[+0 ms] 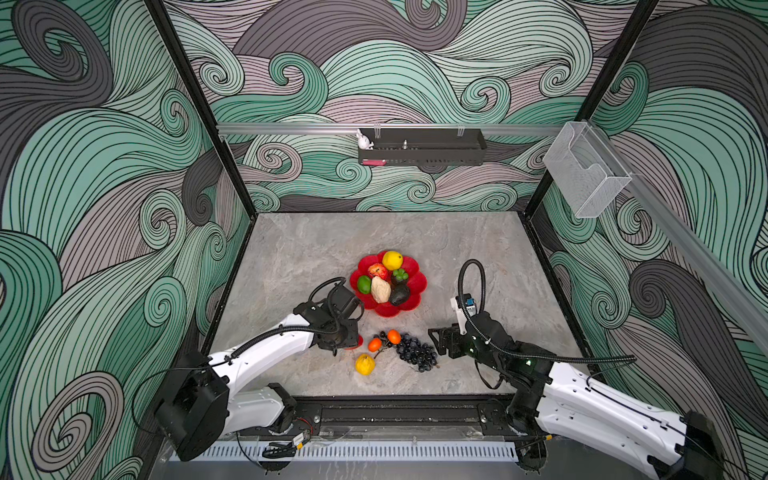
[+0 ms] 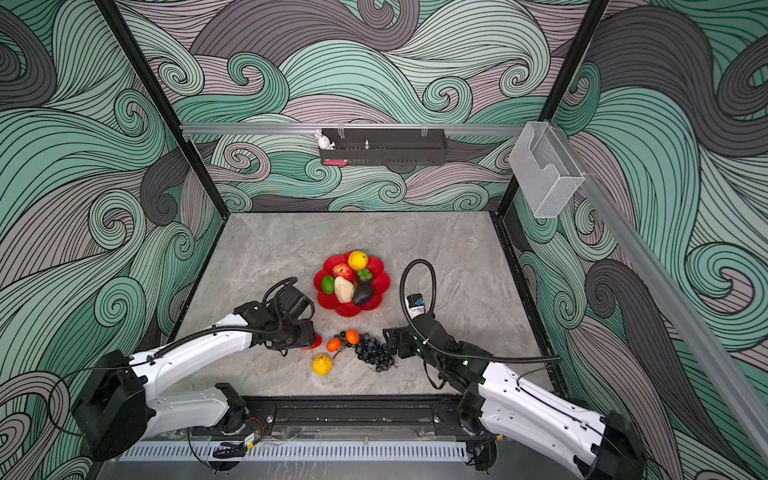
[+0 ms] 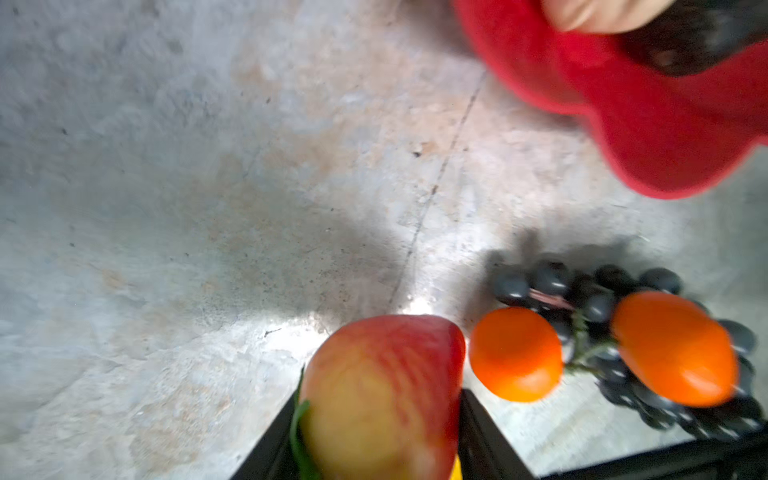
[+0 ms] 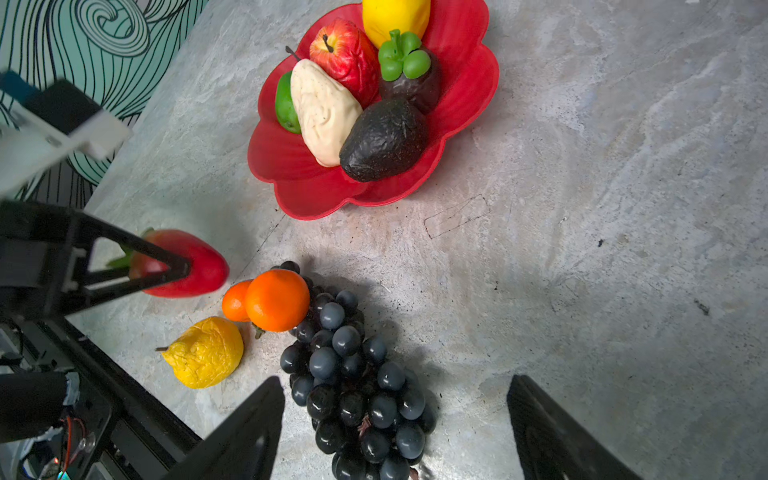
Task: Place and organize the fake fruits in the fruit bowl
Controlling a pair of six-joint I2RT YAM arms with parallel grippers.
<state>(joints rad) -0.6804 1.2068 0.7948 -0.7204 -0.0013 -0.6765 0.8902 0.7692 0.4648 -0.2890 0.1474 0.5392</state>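
The grey stone-patterned desk carries everything. The red flower-shaped fruit bowl sits near its middle and holds six fake fruits packed together: a cream piece and a dark avocado on the near side, a yellow lemon at the far rim, a red apple, a dark fruit with a green cap and a green lime at the left edge. In front of the bowl and apart from it, the grape bunch lies on the desk. The right gripper hovers at the bunch's right end with its jaws spread wide — not closed on anything. The left gripper, left of the grapes, has its fingers pressed on both sides of a red-and-yellow fruit. An orange fruit rests against the grapes' left end, with a second orange fruit just beside it. A wrinkled yellow fruit lies near them — closest to the desk's front edge.
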